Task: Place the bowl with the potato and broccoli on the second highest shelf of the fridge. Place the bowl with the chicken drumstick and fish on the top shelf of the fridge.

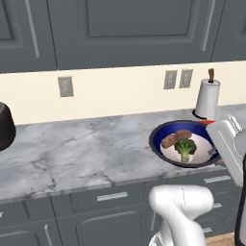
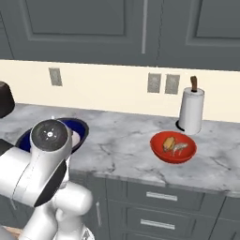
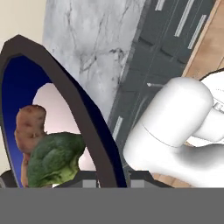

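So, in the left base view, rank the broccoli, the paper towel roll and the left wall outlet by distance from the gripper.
The gripper is shut on the blue bowl's near-right rim.
1. Broccoli: in the bowl, just beside the grip.
2. Paper towel roll: behind the bowl, by the wall.
3. Left outlet: on the wall, far to the left.

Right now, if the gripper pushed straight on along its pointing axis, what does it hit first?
Most likely the blue bowl's rim: the gripper is shut on it, and it runs straight ahead of the fingers. Broccoli and potato lie just to one side. Depth beyond is unclear.
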